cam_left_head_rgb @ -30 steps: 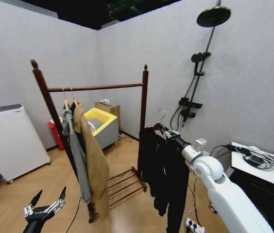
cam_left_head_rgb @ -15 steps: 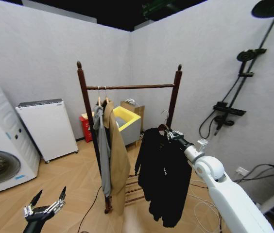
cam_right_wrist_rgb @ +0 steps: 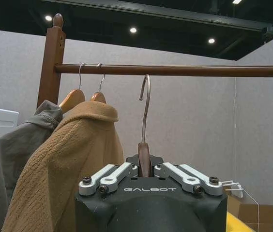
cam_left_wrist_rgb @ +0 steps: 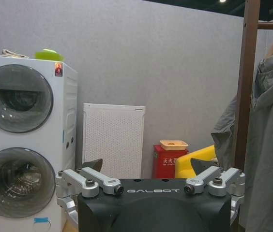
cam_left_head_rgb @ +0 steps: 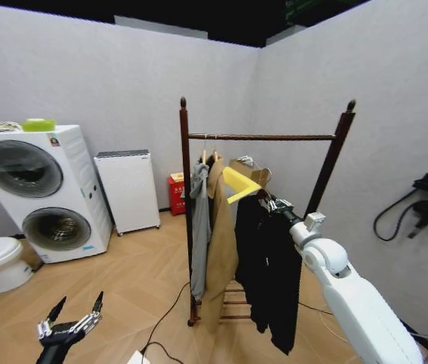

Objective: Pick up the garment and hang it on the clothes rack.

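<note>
**Holding the black garment up beside the rack**

Gripping a wooden hanger (cam_right_wrist_rgb: 144, 153) at its neck, the right gripper (cam_left_head_rgb: 277, 205) has its fingers (cam_right_wrist_rgb: 111, 177) closed tight against the hanger from both sides. The hanger's metal hook (cam_right_wrist_rgb: 146, 104) rises upright in front of the top bar (cam_right_wrist_rgb: 175, 70) in the right wrist view; whether it touches the bar cannot be told. From the hanger the garment (cam_left_head_rgb: 269, 262) hangs long and dark, just beside the tan coat (cam_left_head_rgb: 220, 243) in the head view and in front of the clothes rack (cam_left_head_rgb: 186, 205), between its two posts. The tan coat and a grey hooded sweatshirt (cam_left_head_rgb: 199, 227) hang on their own hangers at the rack's left end, near the left post.

The left gripper (cam_left_head_rgb: 72, 324) sits low at the robot's left, well apart from the rack, its fingers (cam_left_wrist_rgb: 94, 181) spread wide and holding nothing. Beyond it stand stacked washing machines (cam_left_head_rgb: 43, 189) and a white cabinet (cam_left_head_rgb: 128, 189) against the wall.
</note>
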